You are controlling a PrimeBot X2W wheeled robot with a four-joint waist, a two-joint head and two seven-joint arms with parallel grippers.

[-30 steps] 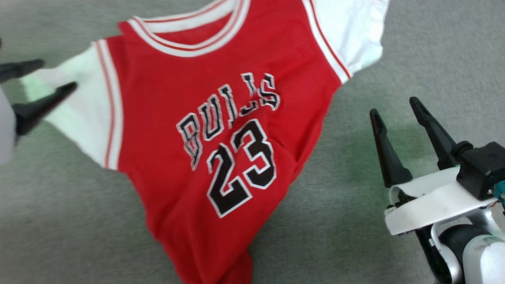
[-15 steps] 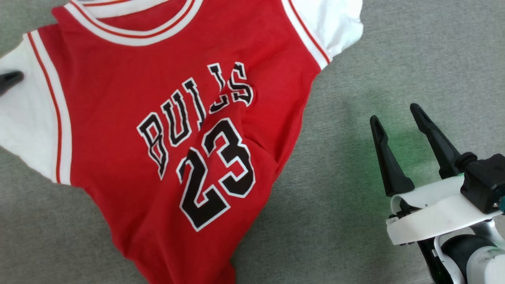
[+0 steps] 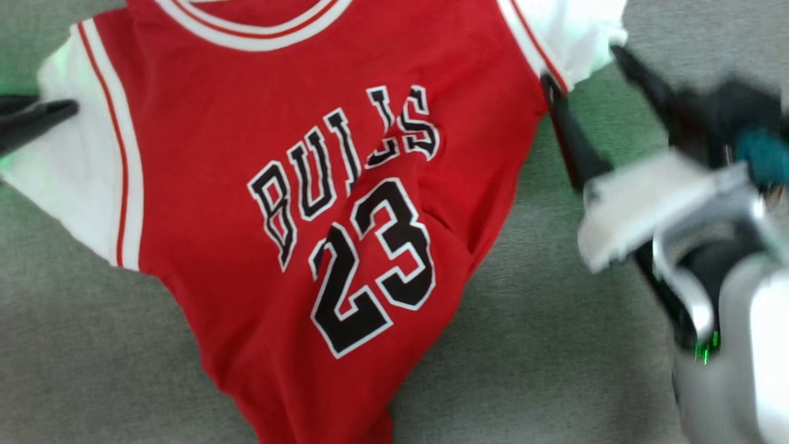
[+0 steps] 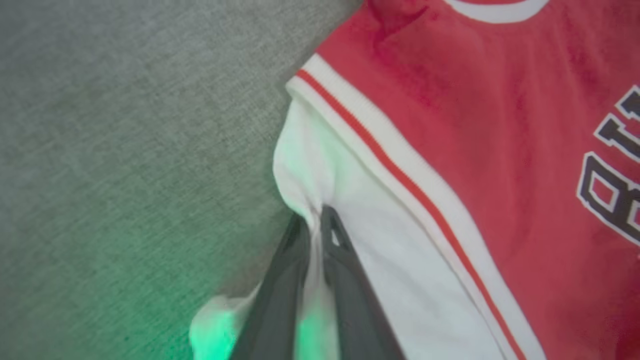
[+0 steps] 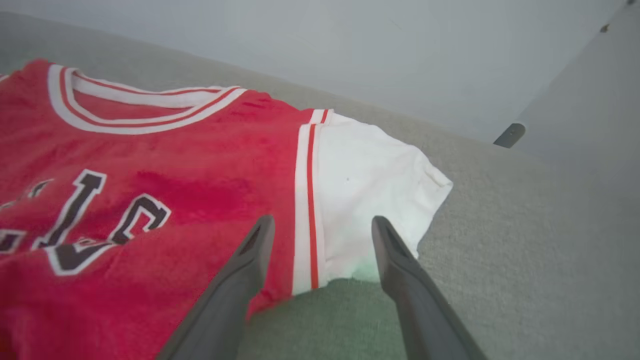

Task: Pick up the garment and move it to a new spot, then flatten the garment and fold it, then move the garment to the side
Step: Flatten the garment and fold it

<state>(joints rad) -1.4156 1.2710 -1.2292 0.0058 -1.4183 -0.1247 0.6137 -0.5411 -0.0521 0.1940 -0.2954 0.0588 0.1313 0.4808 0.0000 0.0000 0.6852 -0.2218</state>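
Soft, even, slightly dim light; faint shadows.
Head view: dark two-fingered right gripper (image 3: 582, 65) motion-blurred; green glow tints grey woven surface (image 4: 125, 125) and blown-out white sleeve (image 4: 310, 165) of red soft-fabric T-shirt (image 4: 500, 125).

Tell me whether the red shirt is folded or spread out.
Spread out, front up: the garment shows its neckline, lettering and both white sleeves. Not flat yet: wrinkles run beside the number.

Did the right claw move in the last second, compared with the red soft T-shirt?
Yes. The right claw went forward to the white short sleeve of the red soft T-shirt; its fingers stand open.
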